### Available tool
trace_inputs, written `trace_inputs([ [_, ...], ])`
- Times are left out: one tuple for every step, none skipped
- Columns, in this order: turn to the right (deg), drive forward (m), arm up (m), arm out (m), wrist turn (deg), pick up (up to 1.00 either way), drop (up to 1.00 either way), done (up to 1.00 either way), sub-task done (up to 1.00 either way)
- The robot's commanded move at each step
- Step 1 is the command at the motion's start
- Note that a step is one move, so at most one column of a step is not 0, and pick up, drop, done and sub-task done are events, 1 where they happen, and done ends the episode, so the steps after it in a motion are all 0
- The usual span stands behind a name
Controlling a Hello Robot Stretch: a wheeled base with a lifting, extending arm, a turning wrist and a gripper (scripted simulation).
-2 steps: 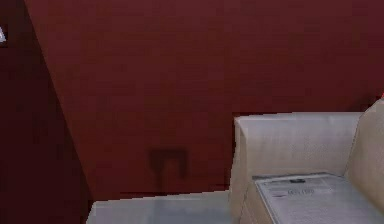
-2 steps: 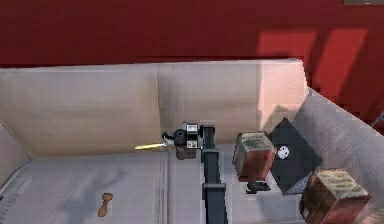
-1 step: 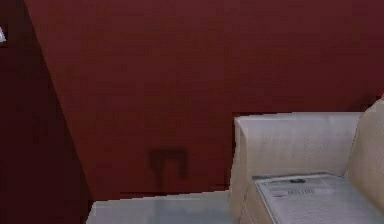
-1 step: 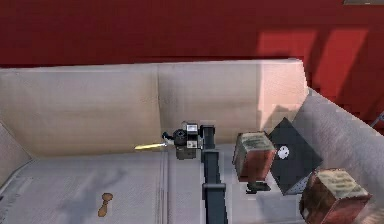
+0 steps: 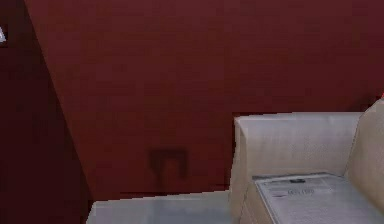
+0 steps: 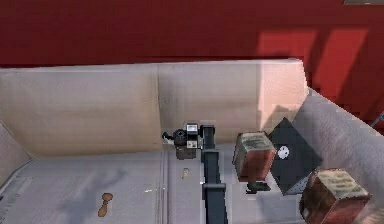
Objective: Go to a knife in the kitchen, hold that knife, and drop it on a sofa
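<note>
Nearest the camera in the arm side view, the robot's arm (image 6: pixel 213 192) is rising from the bottom edge and reaching across the seat cushion (image 6: pixel 60 180) of a cream sofa (image 6: pixel 90 110), a placing that looks meant to let anything released land on upholstery rather than floor. To the left of the bar, a small brown elongated thing (image 6: pixel 104 204) is lying flat on that cushion. It may be the knife, though its shape is too slight to say so. To the right, two brown boxes (image 6: pixel 254 155) (image 6: pixel 332 195) and a dark flat slab (image 6: pixel 293 152) are crowding the sofa's far end, which likely explains why the arm is working over the barer middle of the seat.

Farther out, the gripper (image 6: pixel 170 136) is hanging where seat is meeting backrest, its two white marker squares (image 6: pixel 205 132) just to its right. With cushion directly behind the fingers, it cannot be told whether the gripper is carrying the knife or nothing at all. Beyond the backrest, a red wall (image 6: pixel 150 30) is closing the scene.

In the forward view, pale floor (image 5: pixel 150 212) is showing nearest, then a cream upholstered seat (image 5: pixel 290 140) with a newspaper (image 5: pixel 300 190) lying on it at the right, and behind these a dark shadow (image 5: pixel 168 160) low on the same deep red wall. By this reading, the drop step is either at hand or just done.
</note>
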Motion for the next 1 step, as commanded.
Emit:
trace_inputs([
  [0.0, 0.00, 0.10, 0.00, 0.0, 0.00, 0.00, 0.00, 0.00],
])
